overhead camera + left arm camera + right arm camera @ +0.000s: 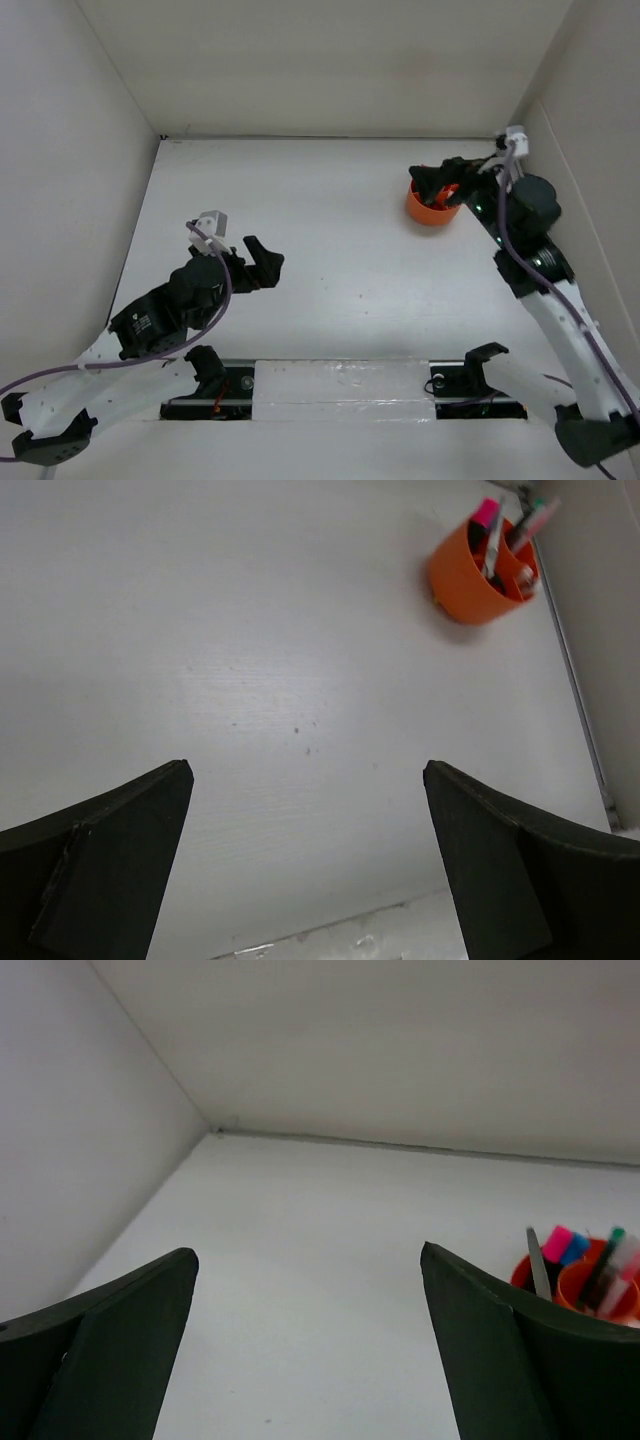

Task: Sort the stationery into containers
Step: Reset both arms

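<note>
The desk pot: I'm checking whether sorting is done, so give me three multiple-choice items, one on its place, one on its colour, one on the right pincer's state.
1. The desk pot stands on the table: A) near left; B) far right, close to the side wall; C) centre.
2. Its colour: A) blue; B) orange; C) green.
3. The right pincer is: A) open and empty; B) shut on a pen; C) shut on scissors.
1 B, the top view shows it far right by the side wall. 2 B, it is orange in every view. 3 A, its fingers stand wide apart with nothing between.
</note>
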Controlling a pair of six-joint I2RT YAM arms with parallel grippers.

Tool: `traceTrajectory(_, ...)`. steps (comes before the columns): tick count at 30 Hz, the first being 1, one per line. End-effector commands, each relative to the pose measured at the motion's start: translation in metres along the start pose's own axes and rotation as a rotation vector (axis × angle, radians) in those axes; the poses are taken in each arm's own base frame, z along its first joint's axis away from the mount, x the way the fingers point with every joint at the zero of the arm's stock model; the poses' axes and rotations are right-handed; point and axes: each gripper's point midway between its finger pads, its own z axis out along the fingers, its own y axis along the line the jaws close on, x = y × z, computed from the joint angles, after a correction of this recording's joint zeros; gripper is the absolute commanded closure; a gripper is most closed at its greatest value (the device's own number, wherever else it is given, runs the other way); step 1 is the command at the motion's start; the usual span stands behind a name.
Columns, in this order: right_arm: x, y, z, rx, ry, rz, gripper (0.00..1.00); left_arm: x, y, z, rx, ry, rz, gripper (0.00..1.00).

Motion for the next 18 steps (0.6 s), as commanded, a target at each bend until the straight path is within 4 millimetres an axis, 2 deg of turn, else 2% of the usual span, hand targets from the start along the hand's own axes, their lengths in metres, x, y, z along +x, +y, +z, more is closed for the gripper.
traceTrajectory(1,-0.009,-0.035,-0.073,0.351,-0.059,0.19,0.01,-0.04,0.036,-0.018,-0.21,-0.169,-0.117,0.0)
traceTrajectory(3,-0.006,-0.027,-0.097,0.346,-0.07,0.212,0.01,-0.05,0.046,-0.024,-0.26,-0.209,-0.135,0.0)
traceTrajectory(4,-0.015,-0.021,-0.115,0.322,-0.101,0.196,0.01,-0.055,0.05,-0.03,-0.28,-0.219,-0.129,0.0)
traceTrajectory(5,-0.001,-0.027,-0.126,0.357,-0.052,0.19,0.01,-0.061,0.057,-0.034,-0.316,-0.25,-0.137,0.0)
traceTrajectory(7,-0.001,-0.025,-0.141,0.364,-0.034,0.188,0.01,-0.069,0.068,-0.046,-0.346,-0.304,-0.197,0.0)
traceTrajectory(8,0.008,-0.027,-0.15,0.378,0.0,0.184,0.01,-0.068,0.077,-0.052,-0.373,-0.313,-0.203,0.0)
traceTrajectory(12,0.023,-0.005,-0.167,0.258,0.073,0.182,0.01,-0.078,0.094,-0.074,-0.357,-0.404,-0.311,0.0)
traceTrajectory(14,0.03,-0.005,-0.174,0.249,0.084,0.174,0.01,-0.086,0.096,-0.087,-0.304,-0.45,-0.356,0.0)
traceTrajectory(15,0.032,-0.005,-0.182,0.249,0.084,0.172,0.01,-0.086,0.095,-0.086,-0.282,-0.456,-0.349,0.0)
traceTrajectory(18,0.024,-0.002,-0.194,0.239,0.051,0.172,0.01,-0.09,0.097,-0.097,-0.232,-0.487,-0.391,0.0)
